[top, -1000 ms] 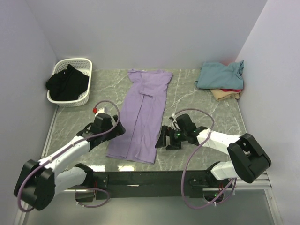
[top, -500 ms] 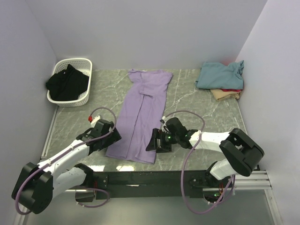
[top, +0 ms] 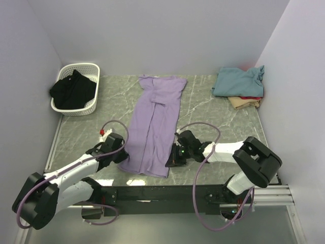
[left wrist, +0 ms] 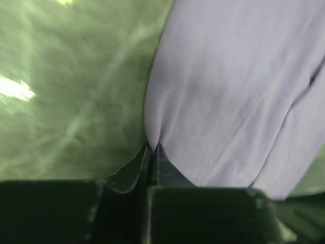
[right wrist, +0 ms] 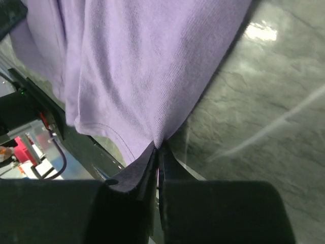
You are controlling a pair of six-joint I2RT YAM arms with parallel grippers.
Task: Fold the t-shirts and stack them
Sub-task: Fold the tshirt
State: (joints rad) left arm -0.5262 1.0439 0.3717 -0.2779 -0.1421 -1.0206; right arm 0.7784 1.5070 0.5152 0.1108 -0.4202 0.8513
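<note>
I have the large lavender soft-fabric t-shirt (top: 155,122) lying flat as a long narrow strip down the middle of the grey-green marbled table (top: 208,109), collar end away from the arms. My left gripper (top: 120,155) is pinched together on its near left edge, the cloth puckering between the jaws. My right gripper (top: 171,159) is clamped on the near right edge in the same way. In the far right corner sits a pile of folded t-shirts (top: 238,84), teal over red and tan. At far left, a white lattice plastic basket (top: 80,65) holds black cloth (top: 73,90).
</note>
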